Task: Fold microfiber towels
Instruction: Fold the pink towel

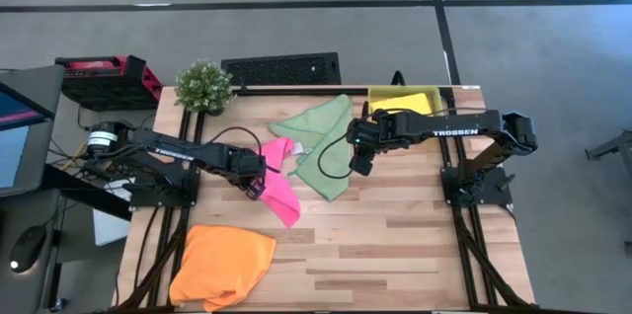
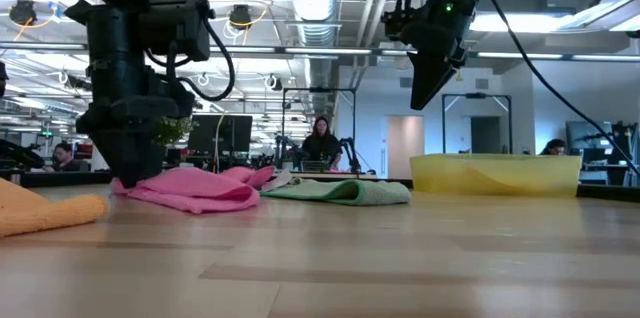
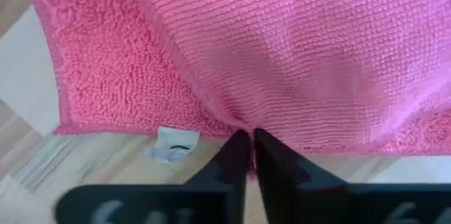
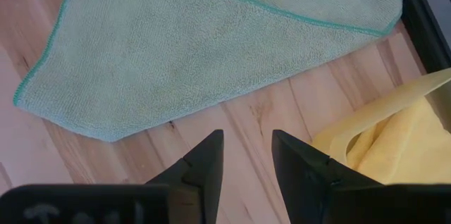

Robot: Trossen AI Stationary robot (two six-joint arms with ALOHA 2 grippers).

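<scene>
The left gripper pinches the hem of the hot pink towel, which lies rumpled with a white tag, just beside the pale green towel. That flat, folded-over cloth sits beneath the raised right gripper, fingers apart, empty. The orange towel lies well apart from it.

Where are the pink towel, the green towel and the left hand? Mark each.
pink towel (image 1: 283,196), high view, its middle.
green towel (image 4: 197,62), right wrist view, its flat middle.
left hand (image 3: 252,146), left wrist view, between its fingertips.
</scene>
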